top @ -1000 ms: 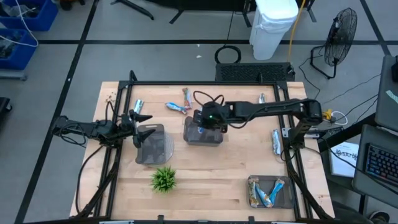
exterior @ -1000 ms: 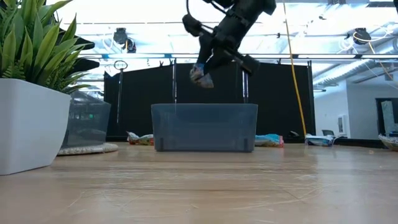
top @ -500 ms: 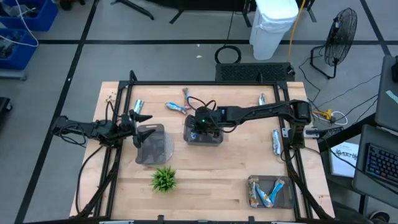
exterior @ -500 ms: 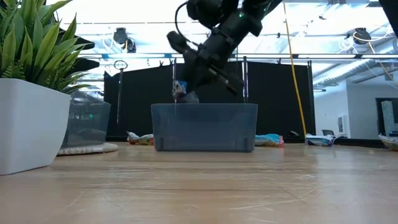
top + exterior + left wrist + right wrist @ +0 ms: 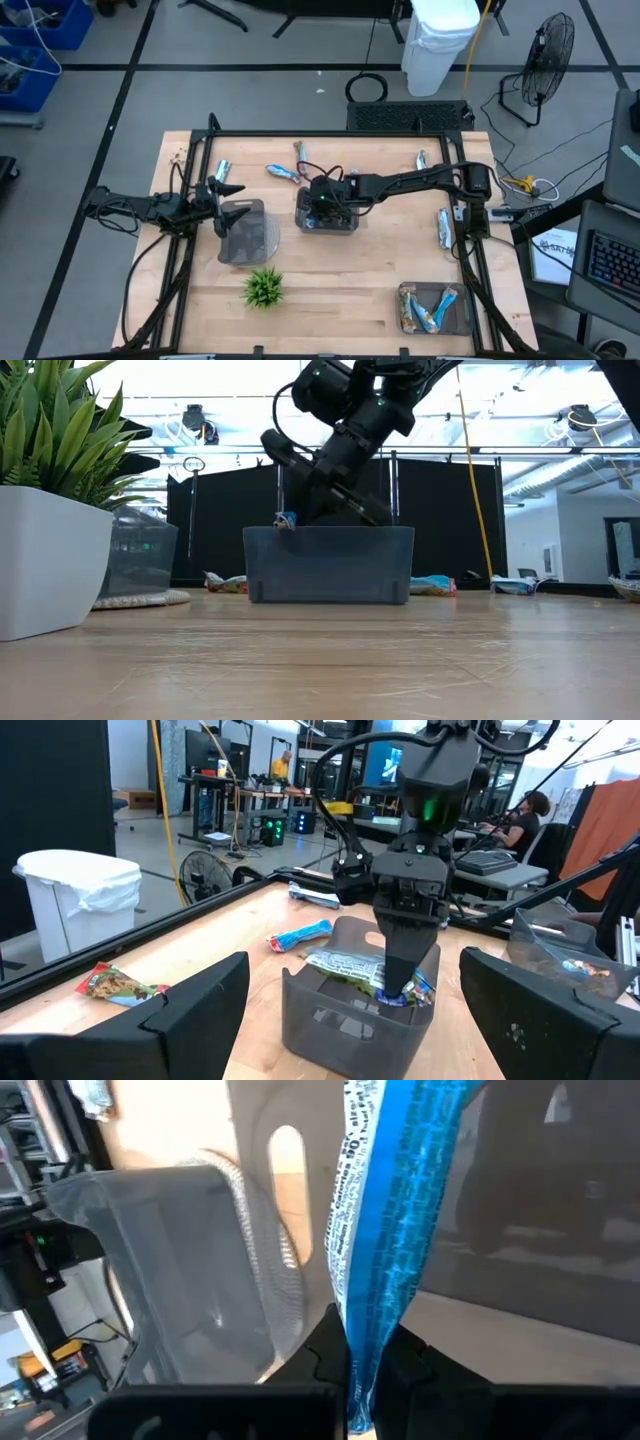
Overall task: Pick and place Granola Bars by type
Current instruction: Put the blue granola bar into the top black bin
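Note:
My right gripper [image 5: 318, 203] reaches down into the middle dark grey tray [image 5: 346, 226], shut on a bright blue bar [image 5: 395, 1230]. The bar's free end [image 5: 286, 520] shows at the tray's rim in the low view. A silver bar [image 5: 345, 963] lies in this tray beside the fingers. My left gripper [image 5: 226, 190] is open and empty above the left tray [image 5: 250, 240]. Loose bars lie flat on the table: a silver one [image 5: 222, 168], a blue one [image 5: 285, 172], a brown one [image 5: 300, 152], and silver ones at the right [image 5: 443, 227]. My right gripper pinches the blue bar by one end [image 5: 352, 1342] between its two fingers. The rest of the bar stands out past the fingertips. The fingers slant down from the table's right side into the tray. Whether the bar touches the tray floor, I cannot tell.
A third tray [image 5: 408, 318] with blue bars stands at the near right corner. A small green plant [image 5: 264, 288] stands near the front, left of the middle. One more small bar [image 5: 421, 158] lies at the far right. A black frame [image 5: 300, 134] borders the table.
My right gripper has gone down and toward the table's left edge with the blue bar, from above the middle tray to below its rim. The bar has gone down with it, from clear above the tray to its rim.

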Robot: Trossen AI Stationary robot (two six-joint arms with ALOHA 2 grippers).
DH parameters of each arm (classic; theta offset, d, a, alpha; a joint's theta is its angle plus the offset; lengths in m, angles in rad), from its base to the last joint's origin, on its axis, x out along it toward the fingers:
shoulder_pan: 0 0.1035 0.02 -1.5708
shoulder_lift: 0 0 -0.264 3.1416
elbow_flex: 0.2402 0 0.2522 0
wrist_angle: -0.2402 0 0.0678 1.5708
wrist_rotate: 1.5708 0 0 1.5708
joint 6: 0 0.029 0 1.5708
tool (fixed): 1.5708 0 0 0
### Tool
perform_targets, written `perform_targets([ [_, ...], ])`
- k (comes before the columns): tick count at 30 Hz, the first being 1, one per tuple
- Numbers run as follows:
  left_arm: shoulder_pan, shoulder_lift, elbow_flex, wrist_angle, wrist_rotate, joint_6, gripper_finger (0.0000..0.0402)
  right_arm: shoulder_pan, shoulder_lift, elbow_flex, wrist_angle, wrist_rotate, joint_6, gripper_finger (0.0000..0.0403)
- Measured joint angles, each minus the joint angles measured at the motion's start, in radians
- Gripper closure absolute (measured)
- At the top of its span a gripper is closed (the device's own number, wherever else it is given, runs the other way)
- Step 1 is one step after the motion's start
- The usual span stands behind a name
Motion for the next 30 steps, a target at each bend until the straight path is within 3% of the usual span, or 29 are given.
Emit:
perform_targets([
  [8, 0.000, 0.000, 0.000, 0.000, 0.000, 0.000, 0.0041, -0.012, 0.000, 0.000, 0.019, -0.016, -0.046, 0.0393],
  [22, 0.000, 0.000, 0.000, 0.000, 0.000, 0.000, 0.0041, -0.024, 0.000, 0.000, 0.011, 0.010, -0.087, 0.0333],
  [30, 0.000, 0.000, 0.000, 0.000, 0.000, 0.000, 0.0041, -0.037, 0.000, 0.000, 0.010, 0.009, -0.101, 0.0278],
])
